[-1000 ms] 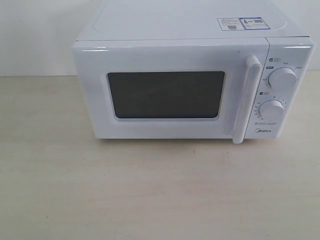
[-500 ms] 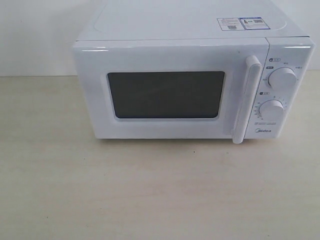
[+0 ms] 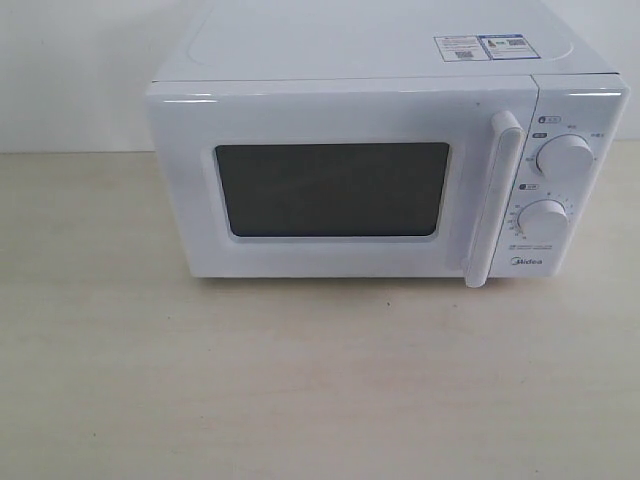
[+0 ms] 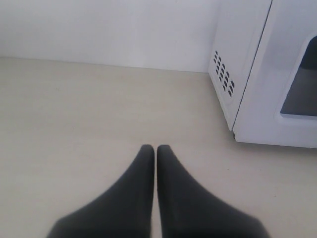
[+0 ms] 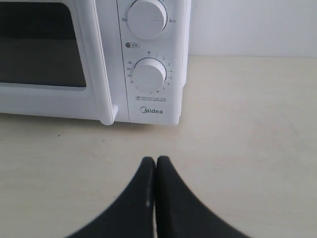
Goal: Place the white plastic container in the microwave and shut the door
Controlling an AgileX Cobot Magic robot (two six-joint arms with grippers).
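The white Midea microwave stands at the back of the pale table, its door shut flush, with the tall white handle beside two round dials. The white plastic container is out of view in every frame. My left gripper is shut with nothing in it, hovering over bare table left of the microwave's vented side. My right gripper is also shut and empty, a short way in front of the lower dial and the Midea logo. Neither gripper appears in the exterior view.
A white wall runs behind the table. Stickers lie on the microwave's top. The wooden surface stretches in front of the microwave and to both sides of it.
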